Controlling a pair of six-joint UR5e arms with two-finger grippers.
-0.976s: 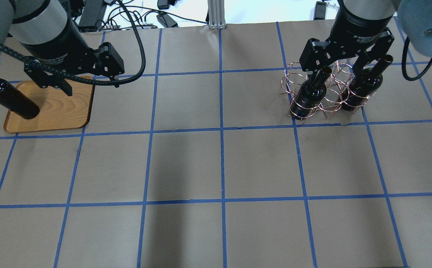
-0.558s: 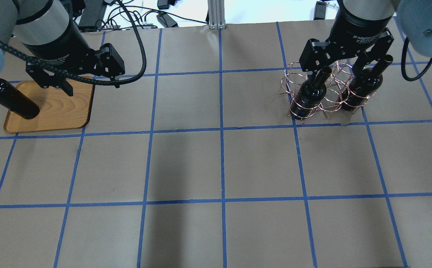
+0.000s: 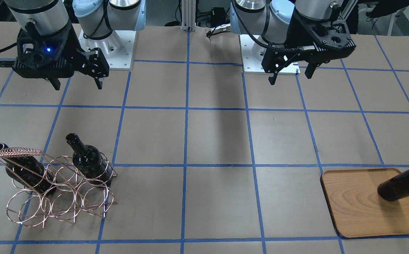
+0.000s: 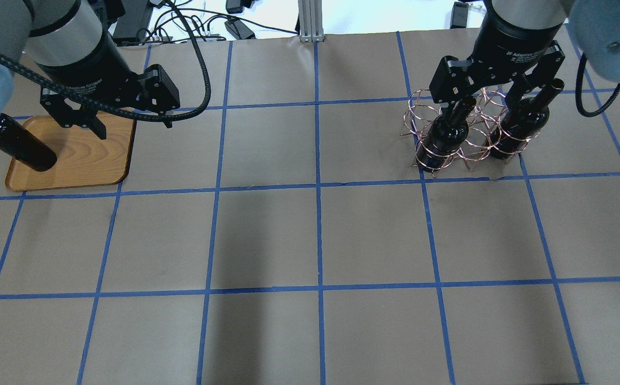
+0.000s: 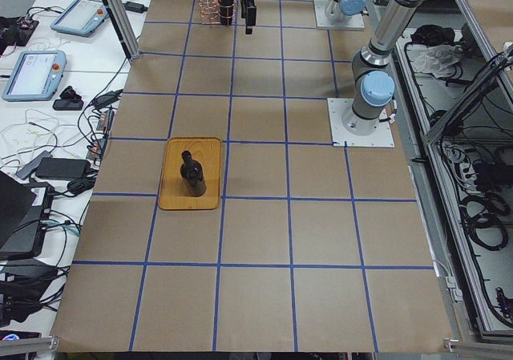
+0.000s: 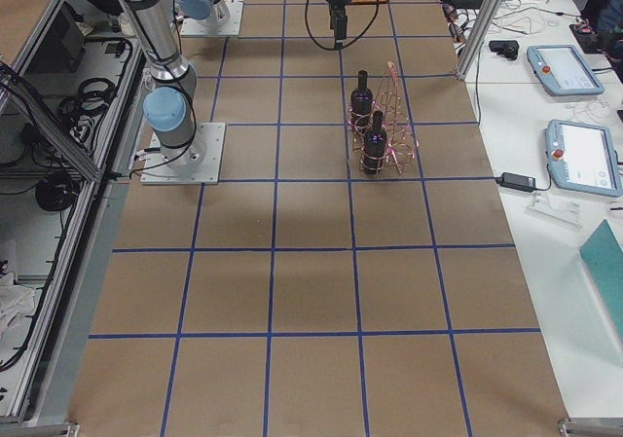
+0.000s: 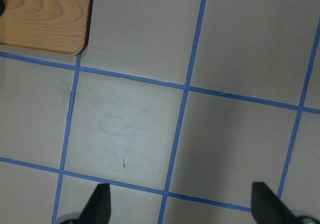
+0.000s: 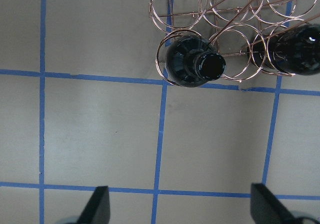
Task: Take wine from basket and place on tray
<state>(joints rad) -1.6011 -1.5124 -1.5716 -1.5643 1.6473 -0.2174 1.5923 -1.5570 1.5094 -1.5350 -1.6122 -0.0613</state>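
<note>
One black wine bottle (image 4: 21,147) stands on the wooden tray (image 4: 91,155) at the far left; it also shows in the front view (image 3: 402,183) on the tray (image 3: 352,201). Two more wine bottles (image 3: 86,158) (image 3: 23,169) stand in the copper wire basket (image 3: 63,204). My left gripper (image 4: 133,127) is open and empty, raised beside the tray's robot-side corner (image 7: 45,19). My right gripper (image 3: 77,86) is open and empty, raised on the robot's side of the basket. The right wrist view shows both bottles (image 8: 192,59) (image 8: 297,47) from above.
The table is brown paper with a grid of blue tape (image 4: 318,184). An aluminium post (image 4: 310,21) stands at the far edge, with cables behind it. Tablets and cables (image 5: 36,71) lie on side benches.
My left gripper has barely moved. The right gripper, the basket and the bottles have not moved.
</note>
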